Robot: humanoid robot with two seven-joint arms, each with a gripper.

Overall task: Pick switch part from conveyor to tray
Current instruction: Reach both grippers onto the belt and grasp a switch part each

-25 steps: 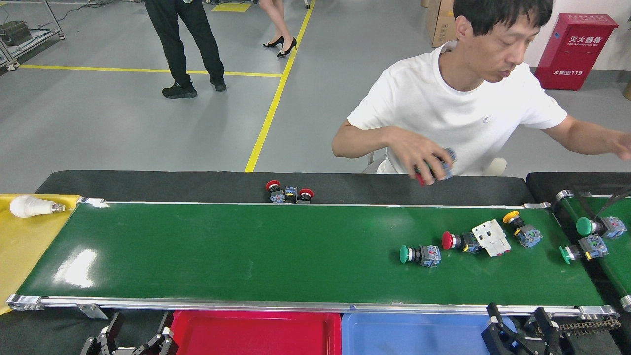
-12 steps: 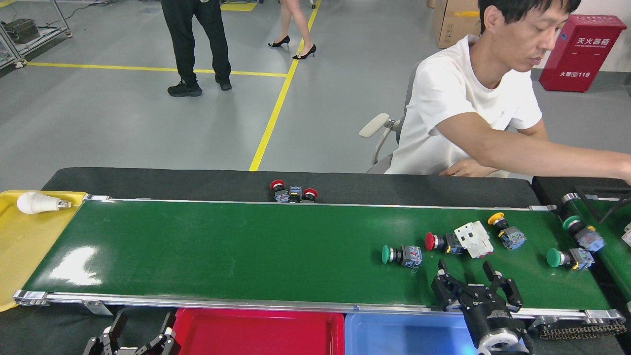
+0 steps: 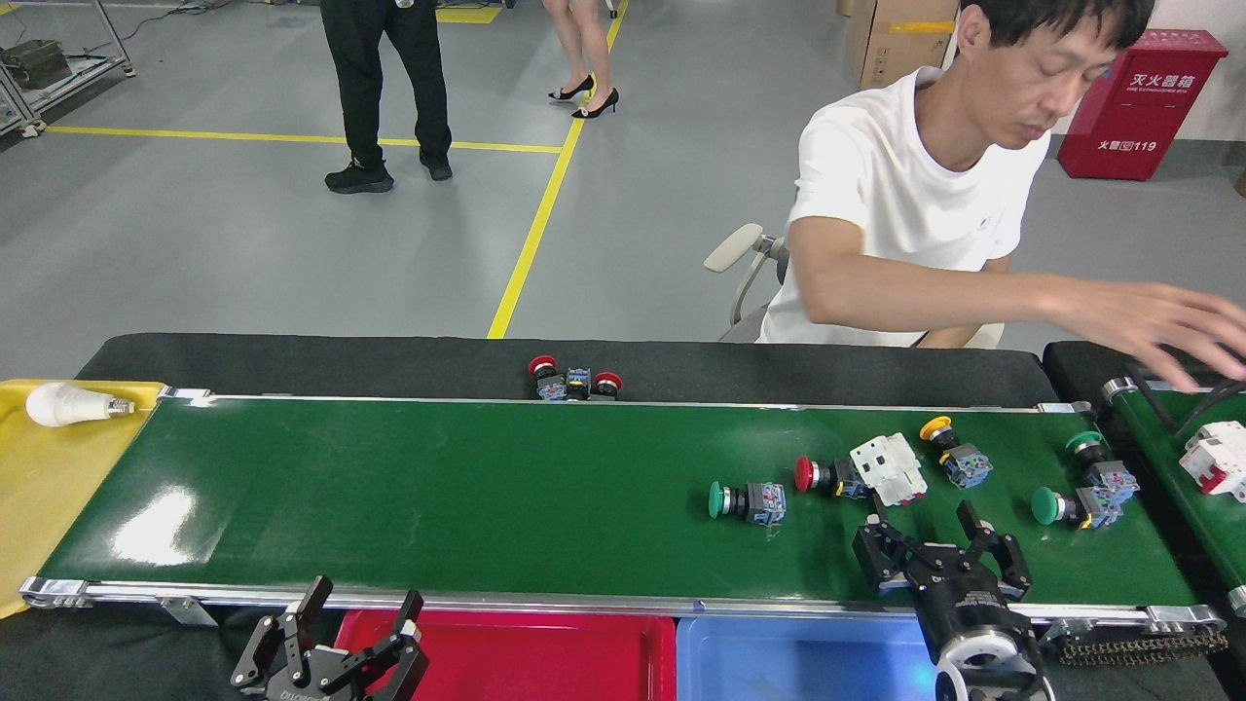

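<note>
Ideally, the right pincer [image 3: 930, 531], spread wide and holding nothing, should drop squarely over the white switch part [image 3: 888, 468] lying on the conveyor [image 3: 438, 487] just beyond its fingertips, then close evenly on it.

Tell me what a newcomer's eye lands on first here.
The long green conveyor fills the middle, with bright push-button switches clustered at its right end, such as a red-capped switch. My right pincer hangs open just in front of them, and a person's hand reaches over the far right.
</note>
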